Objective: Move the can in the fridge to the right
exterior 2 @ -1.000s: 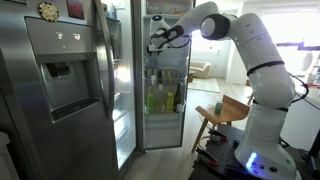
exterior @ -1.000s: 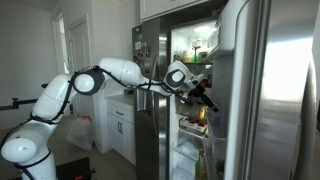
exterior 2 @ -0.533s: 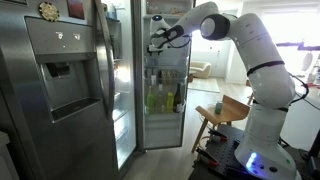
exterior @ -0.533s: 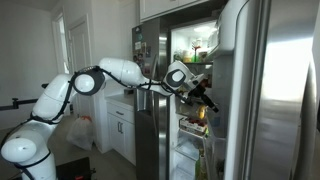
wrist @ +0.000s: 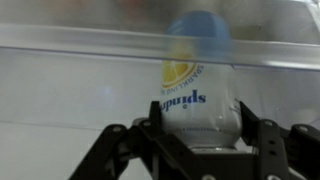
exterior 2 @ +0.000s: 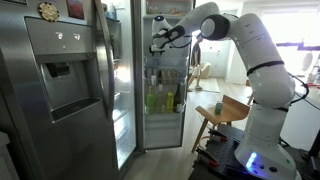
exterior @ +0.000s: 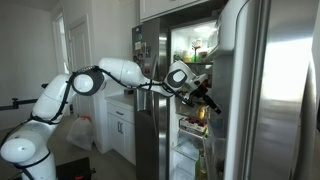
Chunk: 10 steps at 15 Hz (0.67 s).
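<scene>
Right now the gripper point(wrist: 198, 125) is inside the fridge point(exterior: 245, 90) at upper-shelf height. Its fingers point(wrist: 150, 130) straddle the can point(wrist: 198, 80) near its top. Gap looks nil on both sides, so it's clamped, not just bracketed. Can stands on end on a fridge shelf, citrus logo toward the wrist cam, and a clear shelf edge point(wrist: 60, 50) crosses near its bottom. Handling, imo: thin alu wall, dents easily, smooth and maybe cold-damp, so slippery. Take it mid-body w/ moderate force, keep it vertical, then shift toward the fridge's right side.
</scene>
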Available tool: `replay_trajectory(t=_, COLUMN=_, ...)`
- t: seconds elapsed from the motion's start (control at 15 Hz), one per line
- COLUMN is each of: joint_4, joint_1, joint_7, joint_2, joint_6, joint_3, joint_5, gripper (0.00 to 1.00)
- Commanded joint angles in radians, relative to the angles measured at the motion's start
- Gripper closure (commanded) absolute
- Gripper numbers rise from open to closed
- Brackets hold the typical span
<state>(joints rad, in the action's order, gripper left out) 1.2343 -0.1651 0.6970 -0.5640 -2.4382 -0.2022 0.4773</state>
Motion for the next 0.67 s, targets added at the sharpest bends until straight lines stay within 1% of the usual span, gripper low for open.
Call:
replay_trajectory(t=0.0, joint_4=0.019, joint_1=-0.003, joint_7=0.015, joint_2=0.024, joint_6=0.023, joint_3=-0.010, joint_5=-0.003, gripper=0.53)
replay_trajectory(t=0.6, joint_4=0.065, joint_1=-0.028, joint_7=0.026, joint_2=0.055, joint_6=0.012, joint_3=-0.023, joint_5=0.005, gripper=0.53)
